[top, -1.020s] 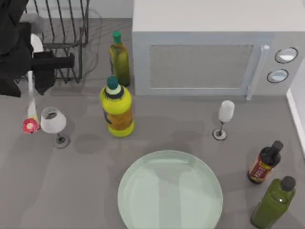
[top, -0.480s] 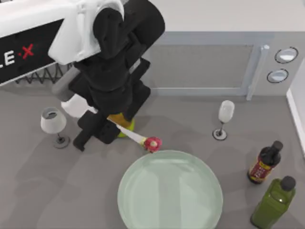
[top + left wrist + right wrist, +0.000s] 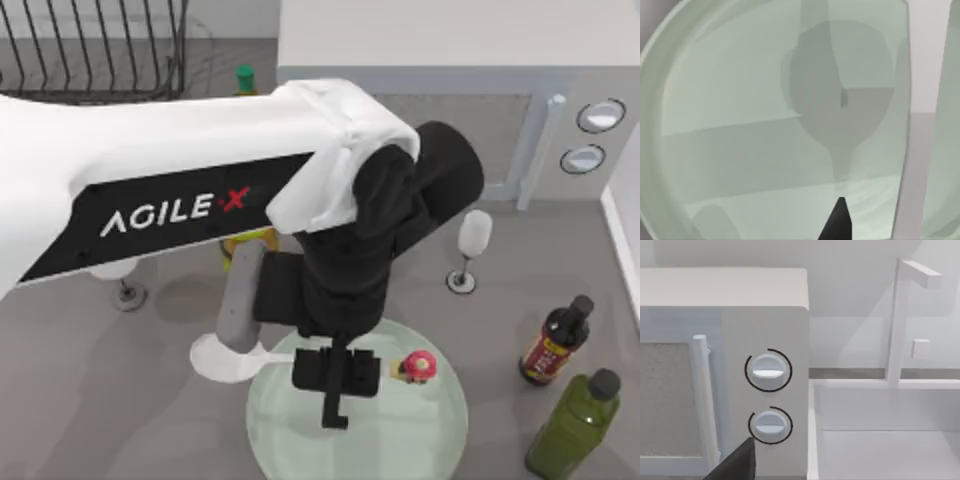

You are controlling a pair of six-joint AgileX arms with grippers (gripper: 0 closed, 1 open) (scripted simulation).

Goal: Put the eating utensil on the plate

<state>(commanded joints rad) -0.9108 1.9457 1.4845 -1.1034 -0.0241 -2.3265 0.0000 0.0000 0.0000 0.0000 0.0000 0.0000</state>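
Note:
The eating utensil [image 3: 416, 367] shows its red-pink end and a yellowish bit over the right half of the plate [image 3: 440, 432], the large pale-green round plate at the table's front middle. Its handle runs under my left gripper [image 3: 335, 388], which hangs over the plate's upper left part and is shut on it. My left arm reaches in from the left and hides the plate's top-left rim. The left wrist view looks down on the plate [image 3: 740, 150] with one dark fingertip [image 3: 839, 222] at the edge. My right arm is parked facing the microwave [image 3: 720, 365].
The microwave [image 3: 450, 60] stands at the back. A wine glass [image 3: 470, 240] is behind the plate on the right, and a dark bottle [image 3: 555, 345] and a green bottle [image 3: 575, 425] stand at the front right. A yellow bottle [image 3: 250, 240], another glass's base [image 3: 128, 295] and a dish rack [image 3: 100, 50] are on the left.
My left arm has swung right and forward from the table's left side, carrying the utensil from beside the left wine glass to above the plate.

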